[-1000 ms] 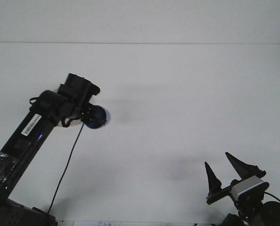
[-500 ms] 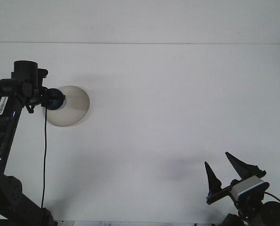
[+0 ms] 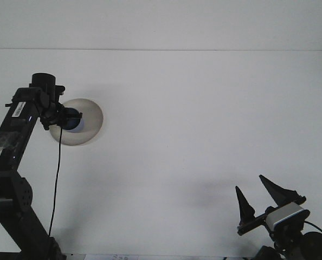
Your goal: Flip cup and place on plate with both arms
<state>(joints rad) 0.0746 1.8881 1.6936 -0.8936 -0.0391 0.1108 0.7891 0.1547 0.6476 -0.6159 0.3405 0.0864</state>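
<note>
We saw a white bench (image 3: 193, 124) filling almost the whole front view, with a pale wall behind its far edge. At the left, a round grey plate (image 3: 90, 116) lay flat on the bench. The dark blue cup (image 3: 72, 120) sat over the left part of the plate, and its paler lower edge seemed to meet the plate's surface, though we could not be sure that it rested there. Whether the cup stood with its mouth up or down was not clear to us from this view.

The left arm (image 3: 12, 146) rose from the lower left corner and bent over toward the plate, a black cable (image 3: 55, 184) hanging from its wrist down to the bottom edge. The left pincer (image 3: 66, 116) was right at the cup, its dark parts running into the dark cup, so we could not tell whether it was apart or clamped on the cup.

The right pincer (image 3: 258, 197) stood low at the right, well apart from the plate and the cup. Its two black pointed fingers (image 3: 243, 203) pointed upward with plain bench showing between them, so it was spread apart and held nothing. Its grey camera housing (image 3: 283, 216) sat just below the fingers.
</note>
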